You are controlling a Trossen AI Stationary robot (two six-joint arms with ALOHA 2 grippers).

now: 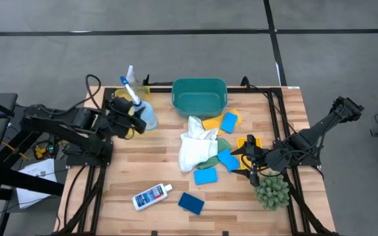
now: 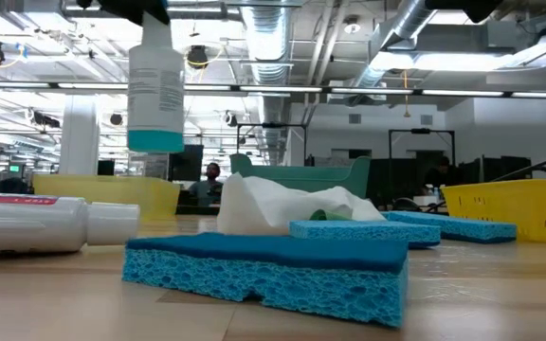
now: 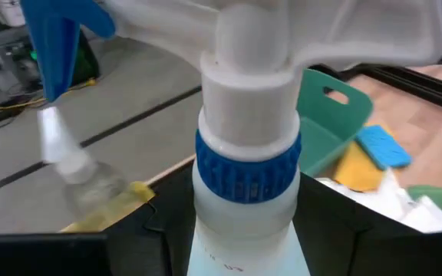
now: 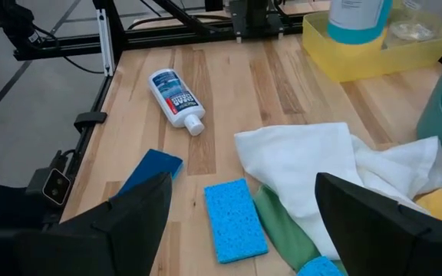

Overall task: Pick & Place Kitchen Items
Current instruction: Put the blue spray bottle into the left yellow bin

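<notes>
Your left gripper [image 1: 131, 119] pinches the spray bottle [image 1: 138, 105] by its neck, held aloft left of the teal basin [image 1: 199, 96]. Your right gripper [image 1: 245, 157], jaws spread and empty, waits right of the white cloth [image 1: 195, 145]. Sponges, cloths and the white bottle [image 1: 151, 196] below the basin remain unplaced.

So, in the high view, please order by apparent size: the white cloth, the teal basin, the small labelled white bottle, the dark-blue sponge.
1. Teal basin
2. White cloth, close behind
3. Small labelled white bottle
4. Dark-blue sponge, near the bottle's size, so unsure
</notes>
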